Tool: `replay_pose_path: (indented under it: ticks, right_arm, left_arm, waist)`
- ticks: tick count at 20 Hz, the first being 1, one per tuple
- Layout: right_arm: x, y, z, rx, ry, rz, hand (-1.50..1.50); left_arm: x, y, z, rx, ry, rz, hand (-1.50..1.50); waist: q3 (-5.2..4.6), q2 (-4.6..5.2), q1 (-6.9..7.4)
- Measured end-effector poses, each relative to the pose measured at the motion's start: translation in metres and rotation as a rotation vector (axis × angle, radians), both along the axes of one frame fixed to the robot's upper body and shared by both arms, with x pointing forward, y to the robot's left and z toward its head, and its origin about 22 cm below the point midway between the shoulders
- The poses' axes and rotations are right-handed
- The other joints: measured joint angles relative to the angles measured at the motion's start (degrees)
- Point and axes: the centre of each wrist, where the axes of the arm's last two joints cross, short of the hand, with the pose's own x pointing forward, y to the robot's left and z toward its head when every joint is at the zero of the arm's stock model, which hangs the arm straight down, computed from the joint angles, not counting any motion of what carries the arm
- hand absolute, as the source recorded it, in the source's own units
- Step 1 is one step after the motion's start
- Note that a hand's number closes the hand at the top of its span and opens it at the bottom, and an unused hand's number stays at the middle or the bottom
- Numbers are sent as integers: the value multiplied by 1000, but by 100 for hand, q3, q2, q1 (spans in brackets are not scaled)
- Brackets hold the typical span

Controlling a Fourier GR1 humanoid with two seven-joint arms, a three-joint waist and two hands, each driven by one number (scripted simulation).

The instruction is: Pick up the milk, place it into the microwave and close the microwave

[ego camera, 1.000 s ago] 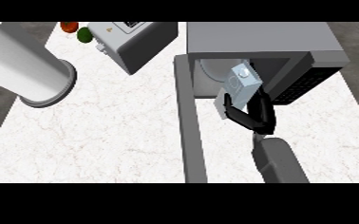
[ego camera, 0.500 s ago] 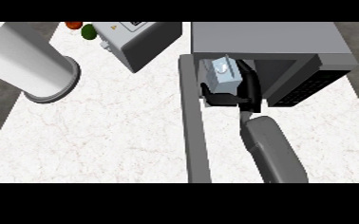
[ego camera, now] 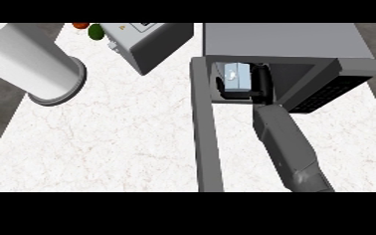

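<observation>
In the head view, your right hand is curled round the milk, grasping it inside the open mouth of the microwave. The carton stands upright, its long axis vertical, on the hand's left side, with the fingers wrapping its front and right. Whether its base already touches the cavity floor is hidden by the hand. The microwave door hangs open, running toward you along the carton's left, so I'd judge you must let go and draw the arm back to the right of it before swinging it shut. Your left hand is nowhere visible, so the right one is nearer.
</observation>
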Motion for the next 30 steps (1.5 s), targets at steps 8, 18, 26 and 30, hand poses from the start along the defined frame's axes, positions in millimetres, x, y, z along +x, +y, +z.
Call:
replay_pose_path:
  ticks: [8,18,26,30]
  right_arm:
    - [18,-1,2,-91,-95,-28,150]
    - [38,1,26,-405,-189,-134,150]
    - [48,-8,38,-545,-175,-279,150]
    - [50,-14,41,-534,-156,-342,150]
  left_arm:
    - [15,4,-11,-5,-3,-13,-150]
    - [23,9,-11,-13,-2,-45,-150]
    - [24,12,-13,-3,-8,-62,-150]
    - [32,7,-17,-3,-10,-66,-150]
  waist:
    - [8,43,67]
    - [14,100,239]
    - [9,165,372]
    - [12,211,396]
